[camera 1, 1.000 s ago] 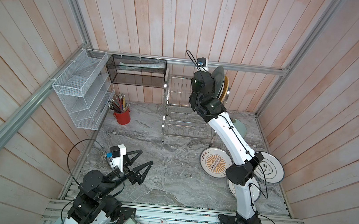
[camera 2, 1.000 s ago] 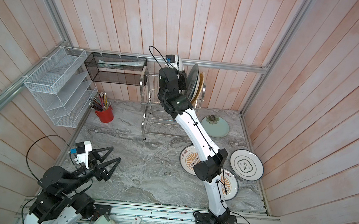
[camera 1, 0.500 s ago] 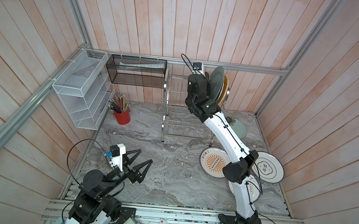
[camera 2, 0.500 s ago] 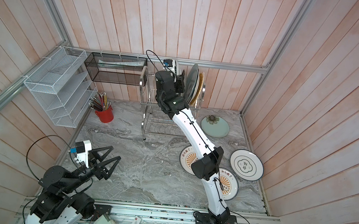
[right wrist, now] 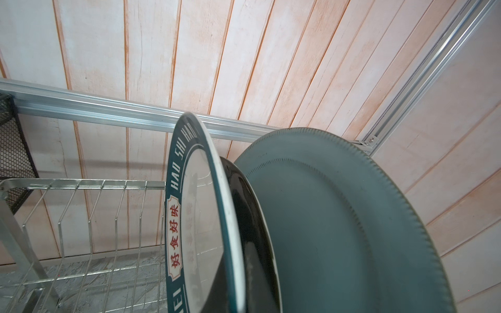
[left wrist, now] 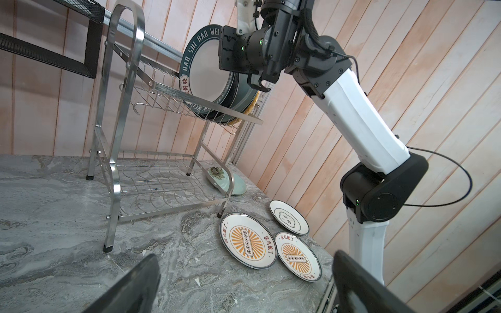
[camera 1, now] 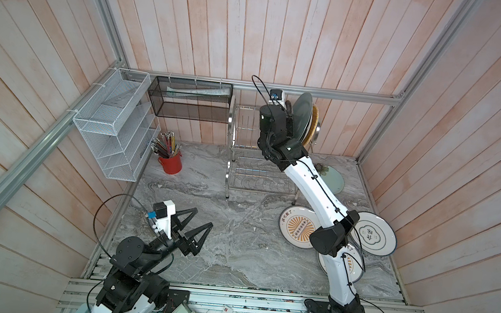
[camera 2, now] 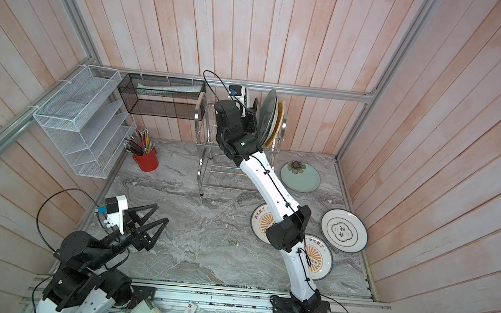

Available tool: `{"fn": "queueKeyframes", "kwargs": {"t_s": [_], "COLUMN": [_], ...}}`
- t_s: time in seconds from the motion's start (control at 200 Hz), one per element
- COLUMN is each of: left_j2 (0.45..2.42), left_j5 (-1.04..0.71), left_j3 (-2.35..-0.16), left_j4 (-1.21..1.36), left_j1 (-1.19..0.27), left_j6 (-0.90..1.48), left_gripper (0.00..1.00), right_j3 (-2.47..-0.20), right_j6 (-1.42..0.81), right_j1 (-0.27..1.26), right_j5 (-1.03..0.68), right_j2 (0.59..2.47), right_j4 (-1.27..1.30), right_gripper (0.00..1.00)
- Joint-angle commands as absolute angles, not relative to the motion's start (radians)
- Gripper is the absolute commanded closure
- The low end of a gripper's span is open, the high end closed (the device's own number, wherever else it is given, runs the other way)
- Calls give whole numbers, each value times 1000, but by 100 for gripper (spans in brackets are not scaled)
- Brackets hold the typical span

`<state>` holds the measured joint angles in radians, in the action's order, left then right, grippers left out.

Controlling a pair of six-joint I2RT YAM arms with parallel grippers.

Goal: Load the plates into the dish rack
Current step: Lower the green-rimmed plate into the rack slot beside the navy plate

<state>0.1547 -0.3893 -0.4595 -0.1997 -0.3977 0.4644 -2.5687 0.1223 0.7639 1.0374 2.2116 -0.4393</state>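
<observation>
1. Far left: L gripper (camera 1: 204,216) is parked high over the marble table (camera 1: 233,250), near its own base. Its jaws are spread wide w/ nothing between them. You can leave it there. It is well apart from the dish rack and I think this step does not need it.
2. Centre: the dish rack (camera 1: 230,129) stands at the back wall. Its lower tier is empty, and the left part of the upper tier has free prongs. Those free slots are your margin.
3. R gripper (camera 1: 288,116) is up at the upper tier, jaws pressed together. The tips are hidden, but in the R wrist view the lettered plate (right wrist: 195,216) runs edge-on through the middle. So I judge it is pinched by the rim.
4. This plate stands almost upright. In the L wrist view its bottom edge is behind the front rail of the tier. Just beside it is the glossy black plate (right wrist: 245,206), then the grey-teal plate (right wrist: 339,216). I cannot tell if they touch.
5. To do it well:
   - Keep the plate vertical and go down slowly until the rim sits between two prongs.
   - Do not push it against the black one.
   - Release only when the rack carries the weight.
   - Then pull back along the plate's own plane, w/o side motion.
6. Right: on the table lie the mint flower plate (camera 1: 332,178), two sunburst plates (camera 1: 297,229) and the blue-ring plate (camera 1: 374,237). By my estimate approx. half of the job is left.
</observation>
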Motion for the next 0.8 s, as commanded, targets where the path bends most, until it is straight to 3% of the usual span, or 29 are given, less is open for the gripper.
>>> {"fn": "queueKeyframes", "kwargs": {"t_s": [0.0,0.325,0.47,0.795], "left_j2": [159,161,160,160], "left_j5": [-410,-413,-413,-416], "left_j3": [-449,-451,-452,-453], "left_j4": [-178,-179,-179,-179], "left_j1": [-393,-391,-391,-391], "left_j6": [469,471,473,474], "left_gripper": [0,0,0,0], "right_j3": [-2606,-2606,-2605,-2584], "right_j6": [77,51,42,0], "right_j1": [784,801,809,815], "right_j5": [1034,1035,1036,1028], "right_j2": [2208,2208,2207,2181], "right_j4": [-444,-477,-493,-536], "right_gripper": [98,93,86,83]}}
